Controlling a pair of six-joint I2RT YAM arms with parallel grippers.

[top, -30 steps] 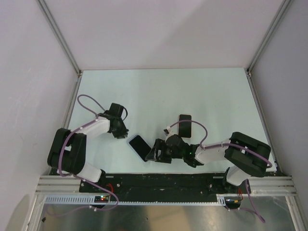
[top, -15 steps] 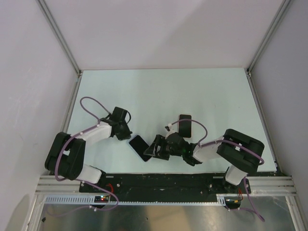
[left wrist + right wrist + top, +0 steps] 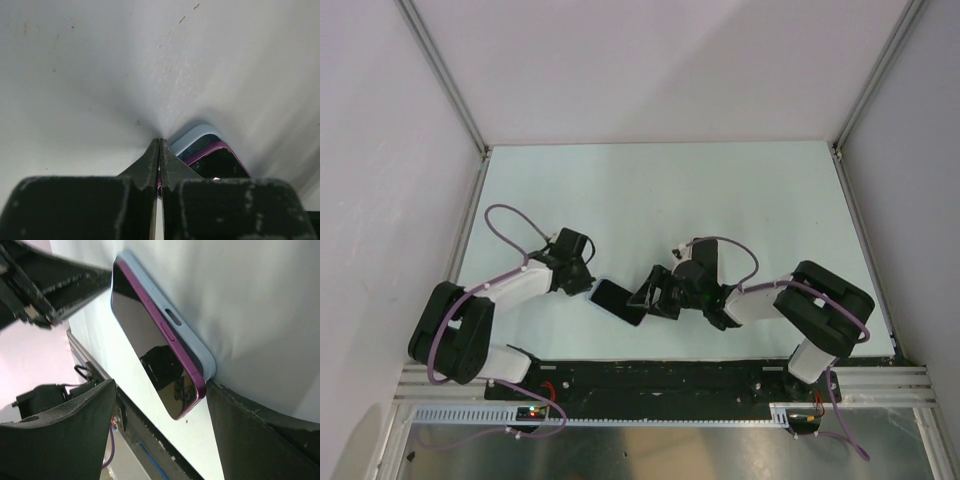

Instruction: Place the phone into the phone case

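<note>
Two pincers, left gripper (image 3: 159,142) closed beside phone case (image 3: 196,135) corner, right gripper (image 3: 161,389) open around phone (image 3: 142,332).

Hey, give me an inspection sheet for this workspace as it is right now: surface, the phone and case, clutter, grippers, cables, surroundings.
surface: pale table, a few small specks.
job's things: phone lies screen up in the light blue phone case. Its purple side edge shows above the case wall, so it looks not fully seated.
clutter: a black, phone-like rectangle behind the right gripper, partly hidden by the arm.
grippers: left gripper shut, tip at one end of the phone. Right gripper open, fingers either side of the other end.
cables: left cable and right cable, both purple, loop above the arms.
surroundings: white walls, metal frame posts, rail at the near edge.
</note>
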